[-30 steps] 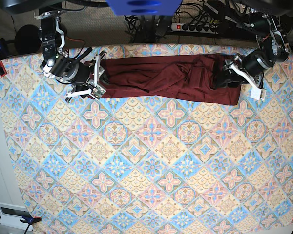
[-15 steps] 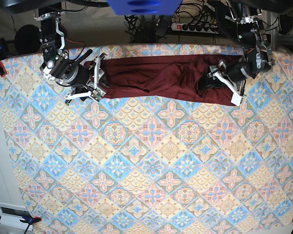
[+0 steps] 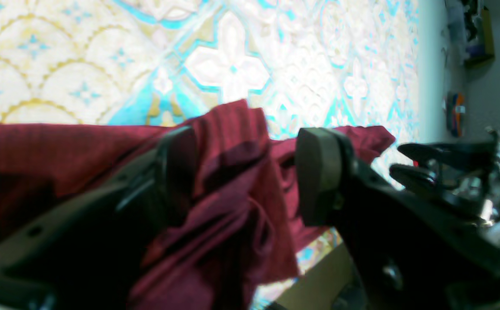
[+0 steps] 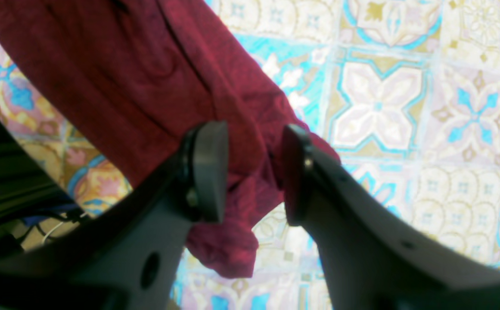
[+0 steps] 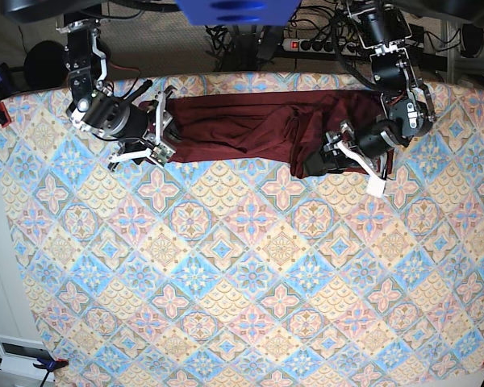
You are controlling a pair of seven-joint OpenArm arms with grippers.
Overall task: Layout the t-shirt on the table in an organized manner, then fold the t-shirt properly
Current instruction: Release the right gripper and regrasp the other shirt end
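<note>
**T-shirt bunched along the worktop's far edge, one tool at each end**

Since a second ago, the right tool (image 5: 155, 129) has stayed at the t-shirt's (image 5: 250, 125) left end, while the left tool (image 5: 327, 157) has moved inward from the right end, gathering fabric with it. The right tool's fingers (image 4: 209, 170) stand partly apart with cloth between them; whether they pinch it is unclear. The left tool is about half open around a raised fold. The patterned worktop (image 5: 250, 274) lies bare nearer the camera.
</note>
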